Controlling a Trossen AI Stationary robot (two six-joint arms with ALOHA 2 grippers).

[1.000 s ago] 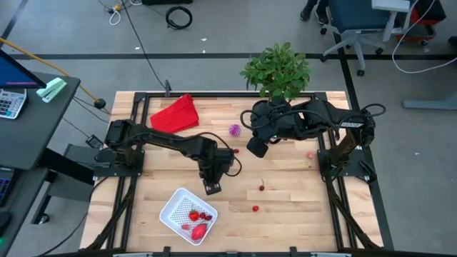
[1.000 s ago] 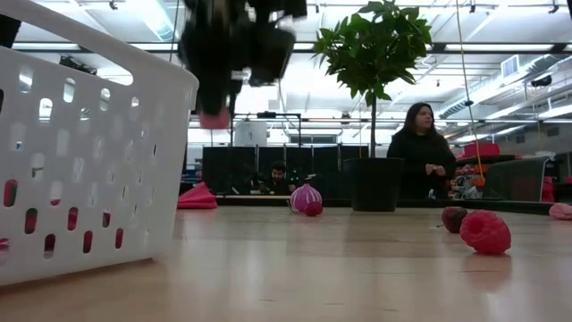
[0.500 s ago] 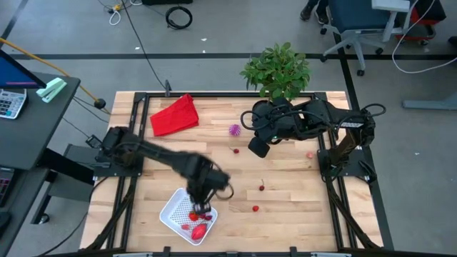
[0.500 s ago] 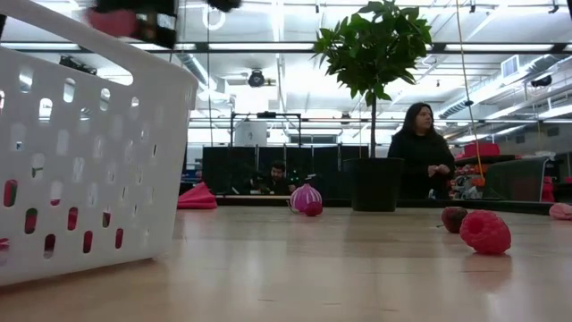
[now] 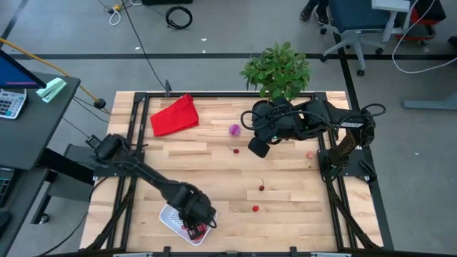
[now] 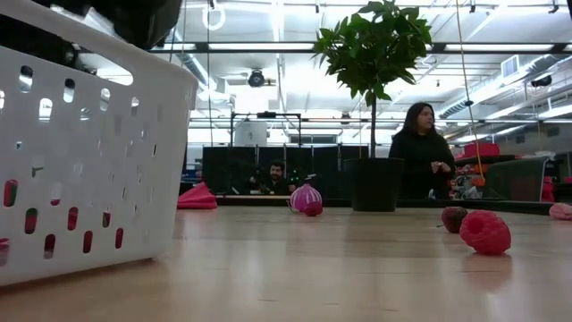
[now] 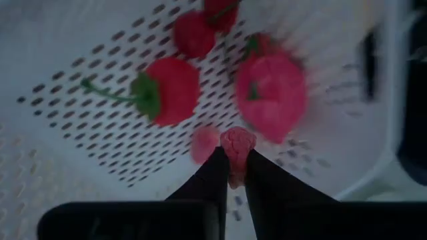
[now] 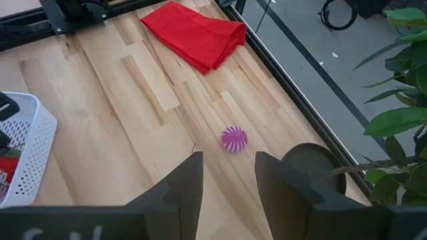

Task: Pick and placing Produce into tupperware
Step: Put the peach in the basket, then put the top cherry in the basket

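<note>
The white tupperware (image 5: pixel 170 213) sits near the table's near edge, left of centre; its holed wall (image 6: pixel 89 161) fills the low view's left. My left gripper (image 7: pixel 235 165) is over it, shut on a small pink bumpy fruit piece. On the mesh bottom (image 7: pixel 87 120) lie a strawberry, a big pink fruit, two small dark-red fruits and a small pink piece. The purple spiky ball (image 5: pixel 233 130) (image 8: pixel 234 139) and small red pieces (image 5: pixel 236 150) (image 5: pixel 262 188) (image 5: pixel 255 208) rest on the table. My right gripper (image 8: pixel 227 163) hovers open near the ball. My left gripper pinches the pink bumpy piece (image 7: pixel 237 141) between its two fingertips (image 7: pixel 215 170), coming from above and pointing down into the tupperware. The piece sticks out past the fingertips, over the fruits on the mesh bottom. Whether it touches the mesh, I cannot tell.
A red cloth (image 5: pixel 174 114) lies at the far left of the table and a potted plant (image 5: pixel 277 71) stands at the far edge. Another pink piece (image 5: pixel 310 154) lies near the right arm's base. A person (image 6: pixel 420 152) stands in the room beyond.
My left gripper has moved from the table's middle toward the near edge and left, over the tupperware, carrying the pink piece all the way. The right arm has kept still.
</note>
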